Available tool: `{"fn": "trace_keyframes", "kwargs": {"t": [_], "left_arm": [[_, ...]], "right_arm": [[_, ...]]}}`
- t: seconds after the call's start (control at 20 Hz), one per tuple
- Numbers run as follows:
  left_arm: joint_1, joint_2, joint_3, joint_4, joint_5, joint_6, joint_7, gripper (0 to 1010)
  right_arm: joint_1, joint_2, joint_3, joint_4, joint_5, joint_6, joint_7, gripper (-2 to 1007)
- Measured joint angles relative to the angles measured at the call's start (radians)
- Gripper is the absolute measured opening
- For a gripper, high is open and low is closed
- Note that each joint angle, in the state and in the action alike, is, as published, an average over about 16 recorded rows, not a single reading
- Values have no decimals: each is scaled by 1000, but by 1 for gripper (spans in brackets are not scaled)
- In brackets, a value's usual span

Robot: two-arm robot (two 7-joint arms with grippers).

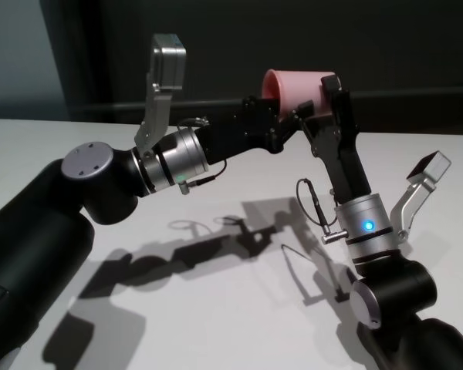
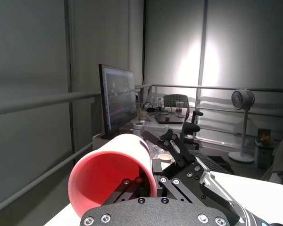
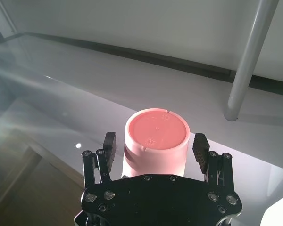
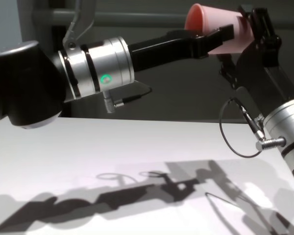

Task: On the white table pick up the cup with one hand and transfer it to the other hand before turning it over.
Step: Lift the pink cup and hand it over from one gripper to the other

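A pink cup [image 1: 297,89] is held high above the white table [image 1: 231,316], lying on its side with its mouth toward my left. My left gripper [image 1: 289,116] is shut on the cup's wall near the rim; the open mouth shows in the left wrist view [image 2: 111,176]. My right gripper [image 1: 324,96] reaches up from the right and stands open around the cup's base end. In the right wrist view the cup's closed base [image 3: 155,134] faces the camera, and a fingertip [image 3: 109,145] stands a small gap off on each side. The chest view shows the cup [image 4: 210,22] between both grippers.
The arms' shadows fall on the bare table [image 4: 88,161] under the grippers. A dark wall runs behind the table's far edge. The left wrist view looks out at a monitor [image 2: 118,99], desks and a fan [image 2: 242,100] far off.
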Motion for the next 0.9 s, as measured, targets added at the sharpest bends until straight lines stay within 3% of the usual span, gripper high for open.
{"fn": "trace_keyframes", "kwargs": {"t": [0.9], "left_arm": [[0,0,0,0,0,0,0,51]], "right_arm": [[-1,-1,2,-1,0,1,-4,955]]}}
